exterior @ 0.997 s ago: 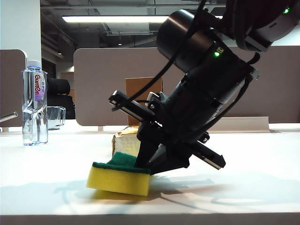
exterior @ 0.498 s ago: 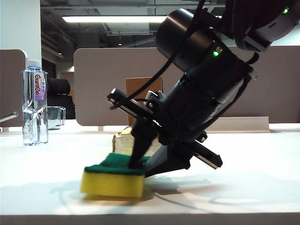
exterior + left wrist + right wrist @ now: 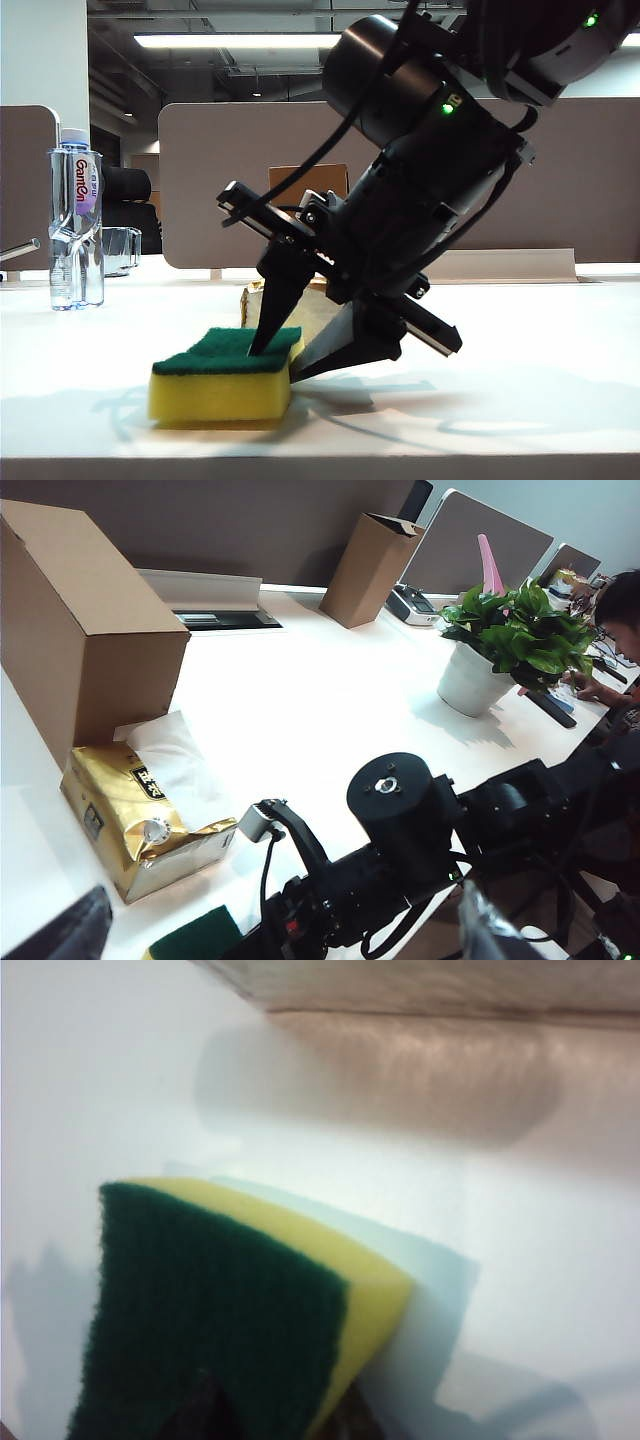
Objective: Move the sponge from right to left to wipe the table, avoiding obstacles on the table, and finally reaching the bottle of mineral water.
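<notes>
The yellow sponge (image 3: 222, 380) with its green top lies flat on the white table (image 3: 540, 340), at the front. My right gripper (image 3: 278, 362) leans down over the sponge's right end with its jaws apart: one fingertip rests on the green top, the other is beside the sponge, low at the table. In the right wrist view the sponge (image 3: 220, 1310) fills the space ahead of the dark fingertips. The bottle of mineral water (image 3: 75, 225) stands far left. The gold tissue pack (image 3: 140, 820) and the brown cardboard box (image 3: 80, 630) sit behind the sponge. My left gripper (image 3: 275, 945) is open, above the table.
A short clear glass (image 3: 120, 250) stands just behind the bottle. A potted plant (image 3: 500, 640) and a second, taller cardboard box (image 3: 365, 570) stand far back on the table. Grey partition panels (image 3: 220, 160) close off the far side.
The sponge has dropped from a tilted hold to lie flat and has shifted left. The right gripper's jaws have spread apart. The left arm has not moved.
</notes>
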You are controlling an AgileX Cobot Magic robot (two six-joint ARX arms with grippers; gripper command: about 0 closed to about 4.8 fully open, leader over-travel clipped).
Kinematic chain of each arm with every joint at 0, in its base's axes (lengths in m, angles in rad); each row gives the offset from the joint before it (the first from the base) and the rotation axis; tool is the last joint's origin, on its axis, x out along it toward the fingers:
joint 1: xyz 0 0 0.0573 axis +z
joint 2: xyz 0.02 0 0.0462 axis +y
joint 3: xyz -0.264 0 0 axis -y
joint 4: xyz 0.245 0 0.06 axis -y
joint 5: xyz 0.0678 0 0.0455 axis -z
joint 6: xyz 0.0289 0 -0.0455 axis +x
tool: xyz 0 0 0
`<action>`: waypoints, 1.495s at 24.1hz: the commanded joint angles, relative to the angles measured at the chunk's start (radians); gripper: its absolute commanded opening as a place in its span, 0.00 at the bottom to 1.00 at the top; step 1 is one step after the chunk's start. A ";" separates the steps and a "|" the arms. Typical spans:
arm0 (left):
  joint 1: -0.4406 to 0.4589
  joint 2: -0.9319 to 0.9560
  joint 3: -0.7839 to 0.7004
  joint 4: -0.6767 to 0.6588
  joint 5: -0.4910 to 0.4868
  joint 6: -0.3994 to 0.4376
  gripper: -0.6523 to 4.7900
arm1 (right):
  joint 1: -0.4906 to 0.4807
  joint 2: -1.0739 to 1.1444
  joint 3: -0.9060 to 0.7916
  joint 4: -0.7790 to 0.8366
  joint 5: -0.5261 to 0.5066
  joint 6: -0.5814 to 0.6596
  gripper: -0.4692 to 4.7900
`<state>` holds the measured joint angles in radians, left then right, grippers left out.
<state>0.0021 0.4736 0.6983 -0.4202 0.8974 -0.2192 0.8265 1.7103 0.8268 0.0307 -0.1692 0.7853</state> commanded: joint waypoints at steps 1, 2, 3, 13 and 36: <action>-0.002 -0.001 0.005 0.001 0.005 -0.002 0.98 | -0.014 -0.016 -0.006 -0.079 0.014 -0.008 0.45; -0.002 -0.001 0.005 -0.001 0.005 -0.001 0.98 | -0.018 -0.025 -0.005 -0.080 0.014 -0.008 0.47; -0.002 -0.001 0.005 -0.002 0.005 -0.001 0.98 | -0.023 -0.030 -0.005 -0.080 0.013 -0.008 0.49; -0.002 -0.001 0.005 -0.005 0.005 0.000 0.98 | -0.055 -0.093 -0.005 -0.077 0.008 -0.033 0.60; -0.034 0.008 0.005 -0.259 -0.064 0.145 0.99 | -0.308 -0.492 -0.005 -0.269 0.090 -0.328 0.61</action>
<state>-0.0204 0.4809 0.6983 -0.6468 0.8547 -0.1013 0.5346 1.2495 0.8173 -0.2222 -0.0887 0.5194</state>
